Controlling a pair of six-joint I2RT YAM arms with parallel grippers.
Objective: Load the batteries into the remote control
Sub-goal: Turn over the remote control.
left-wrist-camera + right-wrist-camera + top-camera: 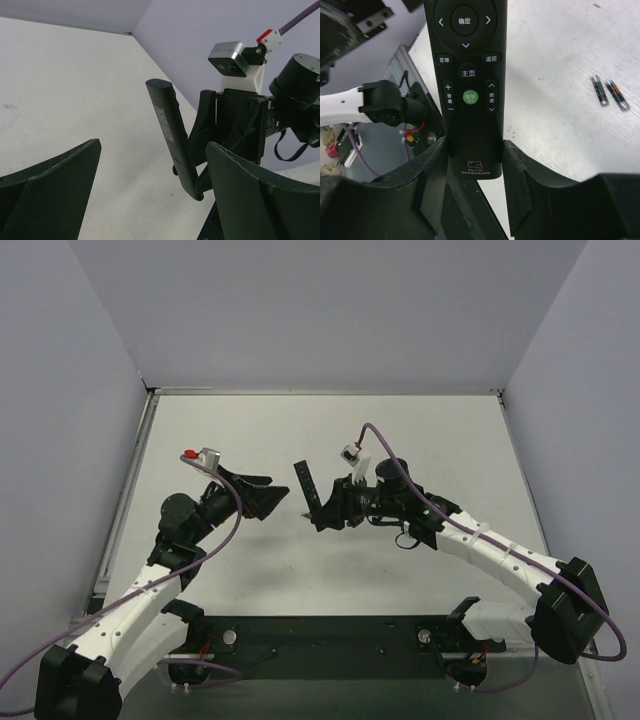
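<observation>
The remote control (470,75) is gripped at its lower end by the right jaws, one finger pressed against each long edge. It is held up off the white surface (400,440). In the right wrist view the button face is turned toward the camera: a navigation ring at the top, rows of small keys below it, and a round green key in the middle.

From the left wrist the back of the remote control (170,130) is seen instead. It stands steeply tilted, a pale label is visible on it, and its lower end is buried in the right jaws. The right wrist camera (229,59) is seen above them.

The left jaws are spread wide apart and nothing is held between them. Their two dark fingers (55,185) are seen at the lower corners of that view, and they are aimed at the remote from close by.

From above, the left arm (150,590) and the right arm (490,550) are seen reaching toward each other at mid-surface, with the slim black bar between them.

The batteries (609,93) are left lying on the surface, the two just beside each other and nearly parallel. They are untouched by either jaws and lie off to the side of the remote in the right wrist view.
</observation>
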